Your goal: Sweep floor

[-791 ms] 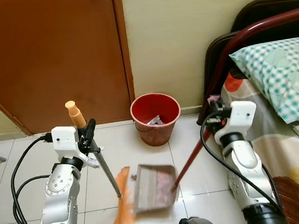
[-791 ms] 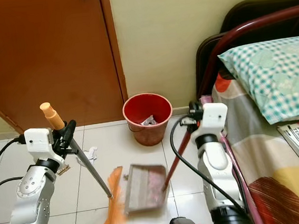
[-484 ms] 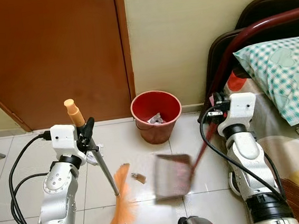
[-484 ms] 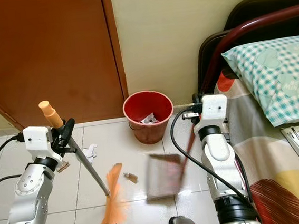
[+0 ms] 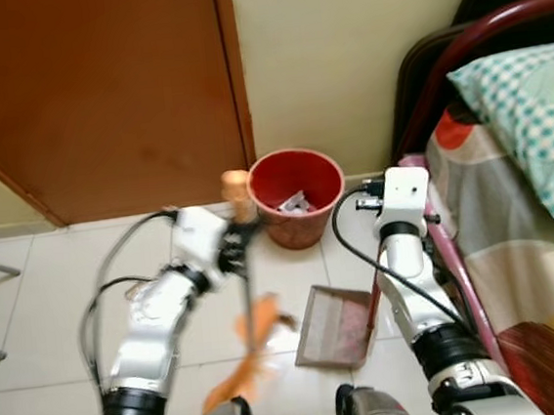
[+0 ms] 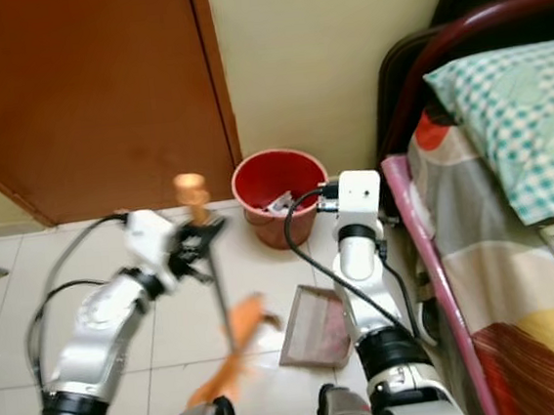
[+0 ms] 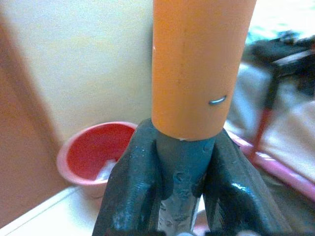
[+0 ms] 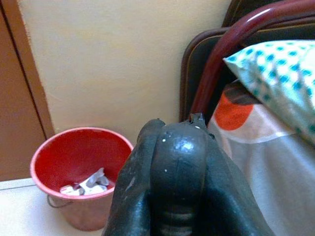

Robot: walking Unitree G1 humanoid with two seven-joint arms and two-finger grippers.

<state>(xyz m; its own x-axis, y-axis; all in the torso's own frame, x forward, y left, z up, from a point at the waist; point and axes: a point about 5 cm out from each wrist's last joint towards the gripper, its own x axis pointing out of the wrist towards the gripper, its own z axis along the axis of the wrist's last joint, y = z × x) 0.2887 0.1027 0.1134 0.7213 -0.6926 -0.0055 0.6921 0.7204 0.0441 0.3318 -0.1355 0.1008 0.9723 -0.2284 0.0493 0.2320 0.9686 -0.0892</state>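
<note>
Fingers (image 7: 133, 182) of the left gripper (image 7: 179, 177) are clamped on the broom (image 5: 249, 298) just below its orange end cap, bristles down on the tiled floor (image 5: 59, 287) by the robot's feet. Right gripper (image 8: 179, 196) is wrapped tight round the dark top of the dustpan (image 5: 334, 313) handle, pan resting on the tiles just beside the bristles. Red bin (image 5: 298, 194), paper scraps inside, stands against the wall between the door (image 5: 90, 98) and the bed (image 5: 524, 223).

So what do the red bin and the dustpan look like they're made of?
The red bin looks like moulded plastic: smooth, evenly coloured, thin rolled rim. The dustpan looks like thin sheet metal or dull plastic, grey-brown and matte; blur leaves it open.
</note>
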